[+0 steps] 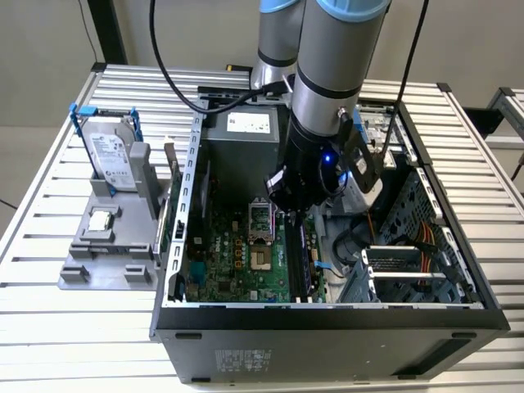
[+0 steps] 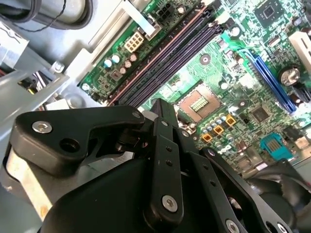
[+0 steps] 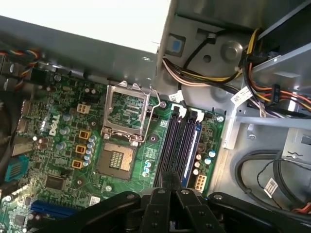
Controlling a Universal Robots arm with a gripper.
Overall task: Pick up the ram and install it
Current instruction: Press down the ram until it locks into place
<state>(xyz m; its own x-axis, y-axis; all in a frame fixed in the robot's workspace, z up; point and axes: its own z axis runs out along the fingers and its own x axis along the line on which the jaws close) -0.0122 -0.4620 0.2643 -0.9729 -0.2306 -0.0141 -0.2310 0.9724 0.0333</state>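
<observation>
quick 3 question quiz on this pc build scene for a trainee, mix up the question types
1. True or false: the hard drive stands outside the computer case.
2. Fill in: the processor chip lies on the grey ____.
3. The gripper is over the: A) memory slots B) hard drive C) processor chip

Key: 1 true. 2 tray. 3 A.

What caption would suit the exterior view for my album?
Robot arm's gripper lowered into an open computer case, above the motherboard's memory slots.
</observation>
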